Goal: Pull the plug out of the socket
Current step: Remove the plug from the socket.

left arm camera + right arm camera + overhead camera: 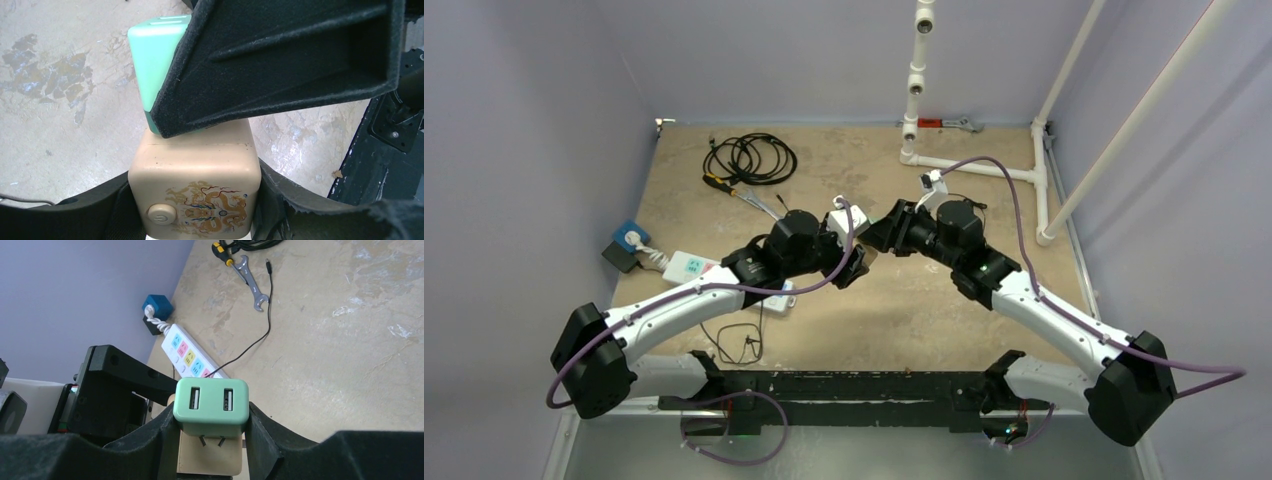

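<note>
Seen from overhead, a blue cube adapter (631,237) sat at nine o'clock on the table (904,310), close to the left wall. A white power strip (687,266) lay just beside it toward four o'clock. A coil of black cable (749,158) lay at eleven o'clock, with a screwdriver (718,182) and a wrench (251,284) near it toward six o'clock.

At the table's centre the two arms met nose to nose, the left from eight o'clock and the right from four o'clock. The left gripper (195,200) was clamped on the sides of a beige socket cube (195,170), whose round power button and gold dragon print faced the left wrist camera. The green plug (211,407), a charger with two USB ports, stood at the cube's twelve o'clock end. The right gripper (210,432) was closed on the plug's two flanks. From the right wrist, two dark slanted slots showed in the socket face below the plug body. Whether the plug's prongs sat inside the socket could not be told.

At one o'clock a white pipe frame (916,90) rose by the back wall, with a red-handled tool (932,123) at its foot.
</note>
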